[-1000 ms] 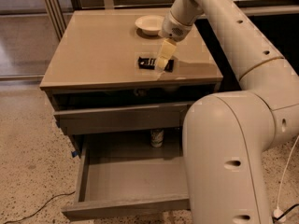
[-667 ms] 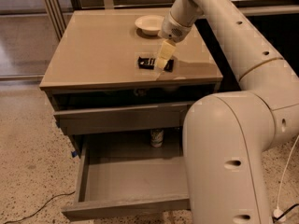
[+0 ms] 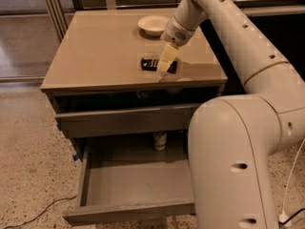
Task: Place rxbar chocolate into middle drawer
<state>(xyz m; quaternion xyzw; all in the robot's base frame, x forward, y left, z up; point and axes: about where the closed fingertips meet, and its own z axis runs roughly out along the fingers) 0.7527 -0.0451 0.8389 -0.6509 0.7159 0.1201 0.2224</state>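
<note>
Nothing has shifted: your tool (image 3: 165, 65) still sits over the bar (image 3: 148, 64) on the surface (image 3: 95, 51) near the bowl (image 3: 153, 25), apparently set for pickup toward the open drawer (image 3: 128, 185); whether it grips, you cannot tell.

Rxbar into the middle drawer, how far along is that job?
Done: the drawer stands pulled open. In hand: the claw is down at the bar, which lies on the cabinet top, not lifted. Left: grip it, if that isn't done yet, carry it down and drop it in the drawer.
</note>
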